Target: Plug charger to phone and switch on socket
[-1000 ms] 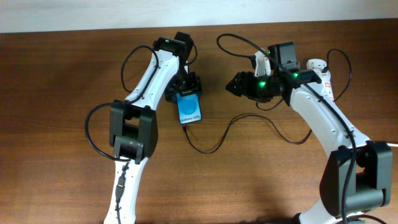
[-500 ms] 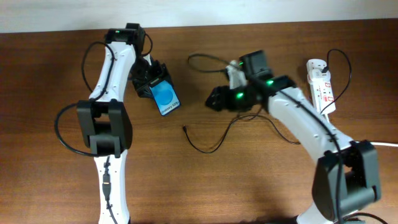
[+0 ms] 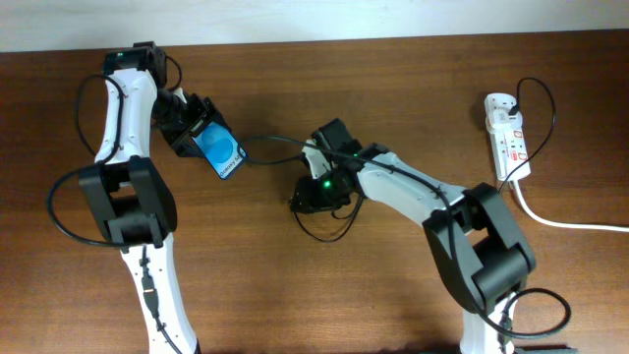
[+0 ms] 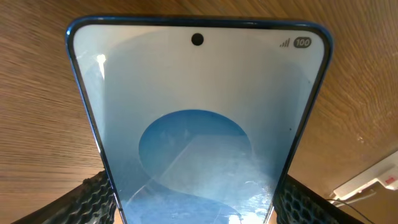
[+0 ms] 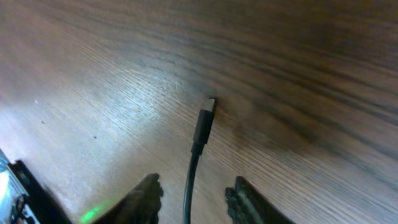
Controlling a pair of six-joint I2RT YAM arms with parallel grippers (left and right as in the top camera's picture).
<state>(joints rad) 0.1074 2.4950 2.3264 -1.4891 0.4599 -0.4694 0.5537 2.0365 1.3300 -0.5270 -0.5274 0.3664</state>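
Wood table (image 3: 295, 295); phone (image 3: 218, 153) blue-screened, pale circle; charger (image 5: 203, 127) thin, black.

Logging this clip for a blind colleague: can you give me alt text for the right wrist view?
A thin black charger cable lies on the wooden table, its small plug pointing away from the camera. The right gripper is closing, its fingers either side of the cable, not touching it.

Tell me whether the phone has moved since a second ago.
Yes. The phone, held by the left gripper, has gone left in the overhead view, farther from the socket on the right.
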